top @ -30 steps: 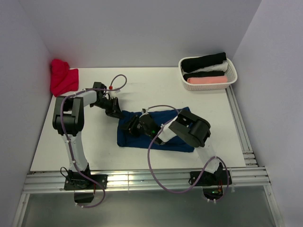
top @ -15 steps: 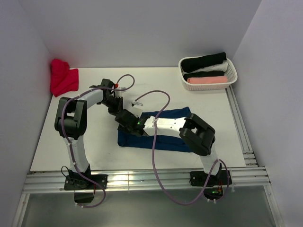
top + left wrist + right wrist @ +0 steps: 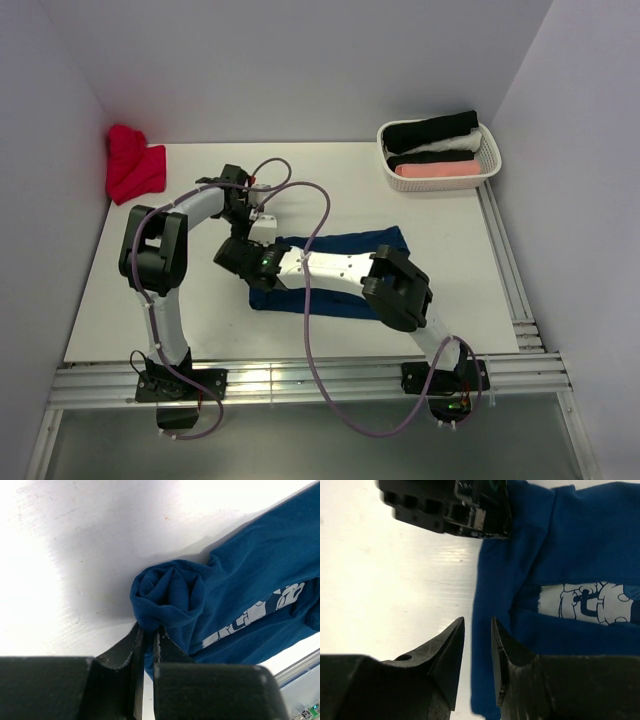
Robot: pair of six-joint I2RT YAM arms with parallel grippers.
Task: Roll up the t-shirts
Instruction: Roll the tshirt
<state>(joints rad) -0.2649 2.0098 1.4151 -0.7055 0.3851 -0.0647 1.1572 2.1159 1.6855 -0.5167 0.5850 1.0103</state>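
A navy blue cloth t-shirt (image 3: 340,305) lies mid-desk as a folded band, its long axis running left to right across the white desk (image 3: 450,240). Only the left wrist view shows its left end bunched up at the far corner, with the left tool (image 3: 150,630) clamped on the bunch's lower fold. The right wrist view alone shows the right tool (image 3: 477,627), jaws narrowly apart over the shirt's edge, near a pale cartoon print (image 3: 590,602).
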